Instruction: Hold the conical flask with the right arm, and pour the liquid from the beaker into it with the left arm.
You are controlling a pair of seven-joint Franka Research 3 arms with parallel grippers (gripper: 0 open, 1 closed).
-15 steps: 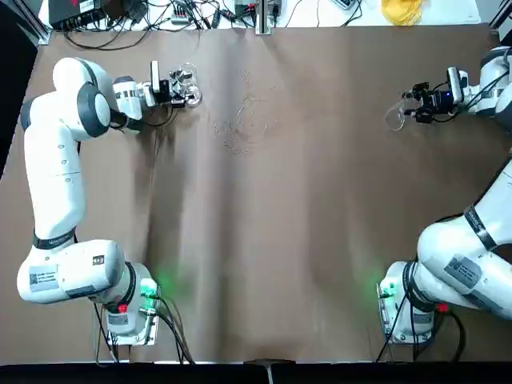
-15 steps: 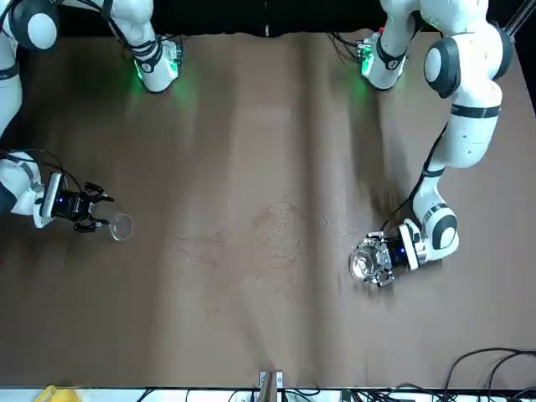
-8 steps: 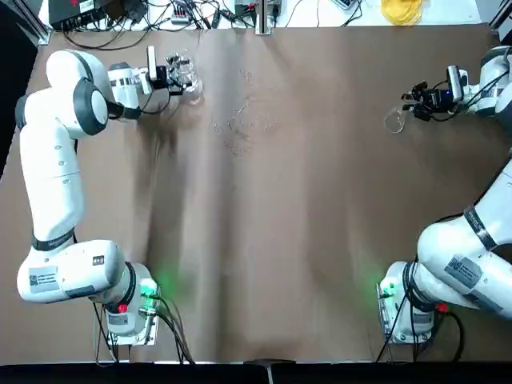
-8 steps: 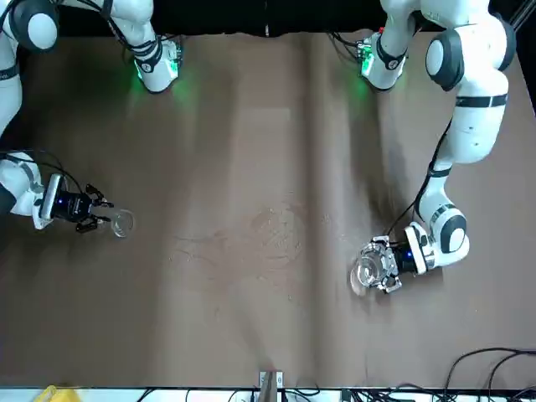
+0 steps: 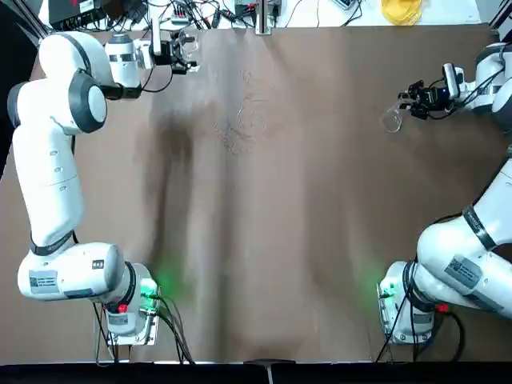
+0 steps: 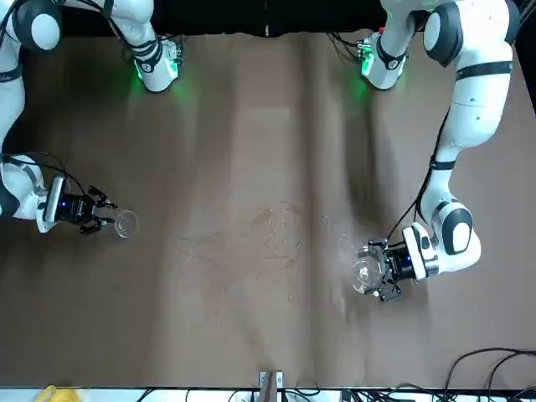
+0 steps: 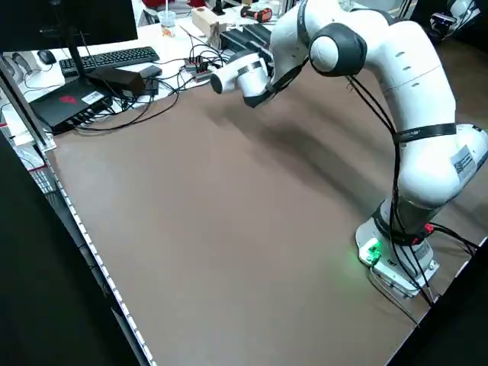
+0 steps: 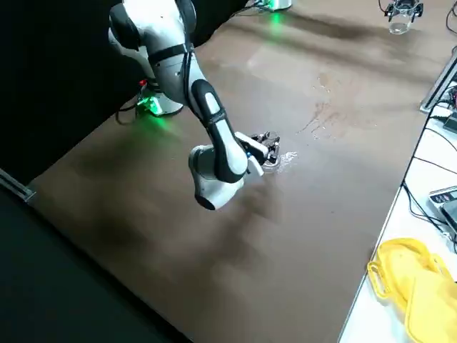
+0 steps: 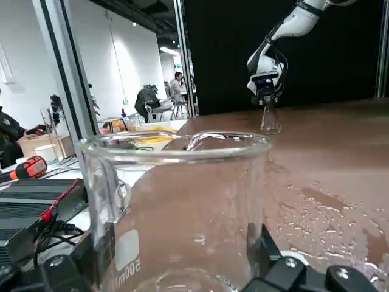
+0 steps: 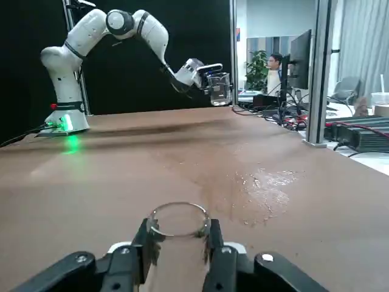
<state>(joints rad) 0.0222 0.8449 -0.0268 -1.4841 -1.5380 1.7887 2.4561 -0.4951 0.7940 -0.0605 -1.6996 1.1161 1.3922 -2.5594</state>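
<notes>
The beaker (image 5: 190, 46) is a clear straight-sided glass, and my left gripper (image 5: 179, 49) is shut on it, holding it upright above the table's far left corner. In the left wrist view the beaker (image 9: 176, 207) fills the frame, black fingers (image 9: 285, 267) on both sides. The conical flask (image 5: 392, 120) stands on the table at the far right. My right gripper (image 5: 410, 102) is shut on its narrow neck (image 10: 178, 226). In the front view the flask (image 6: 126, 224) and the beaker (image 6: 365, 272) are far apart across the table.
Wet droplets (image 5: 244, 124) spot the brown table at its far middle. Cables and electronics (image 5: 184, 12) and a metal post (image 5: 262, 16) line the far edge. A yellow object (image 5: 400, 10) lies beyond the far right edge. People sit in the background room.
My left gripper has lifted the beaker and carried it toward the table's far edge. The right gripper and flask have barely shifted.
</notes>
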